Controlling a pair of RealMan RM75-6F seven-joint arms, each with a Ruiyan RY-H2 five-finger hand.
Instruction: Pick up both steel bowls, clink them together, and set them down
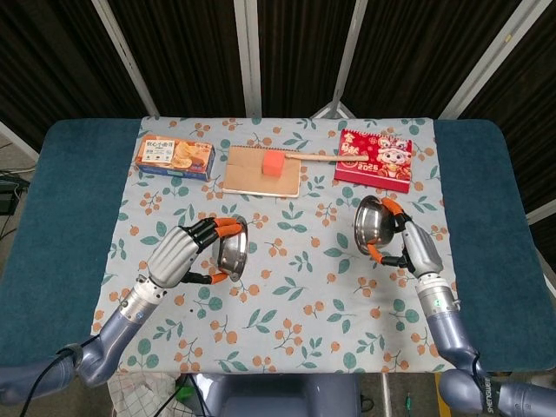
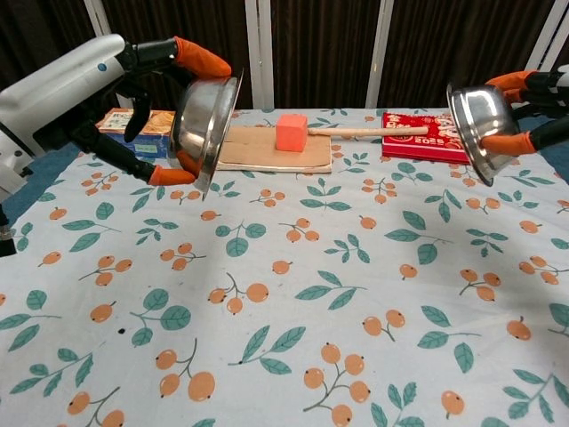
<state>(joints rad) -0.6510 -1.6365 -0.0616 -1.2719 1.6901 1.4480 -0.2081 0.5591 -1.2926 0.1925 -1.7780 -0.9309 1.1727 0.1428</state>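
Held in the left hand (image 1: 178,254): a shiny round steel bowl (image 1: 231,248), tipped on edge with its open side facing inward, orange-tipped fingers (image 2: 201,57) over the upper rim and the thumb under the lower rim, lifted clear of the floral tablecloth (image 2: 293,302) in the chest view. Held in the right hand (image 1: 417,247): a second shiny round steel bowl (image 1: 373,224), likewise tilted, open side toward the middle, pinched at its rim by orange fingertips (image 2: 507,142) and raised above the cloth. Well apart, the two bowls, one over the left half of the cloth and one over the right half, with bare printed fabric between. Further back along the far edge: a flat orange-and-blue biscuit box (image 1: 175,156) at the left, a brown cardboard sheet (image 1: 262,171) in the middle carrying an orange-red cube (image 1: 274,162), a thin wooden stick (image 1: 314,156) running rightward from beside the cube, and a red printed packet (image 1: 375,155) at the right. Beneath the cloth, a dark blue padded table (image 1: 65,191) showing at both sides.
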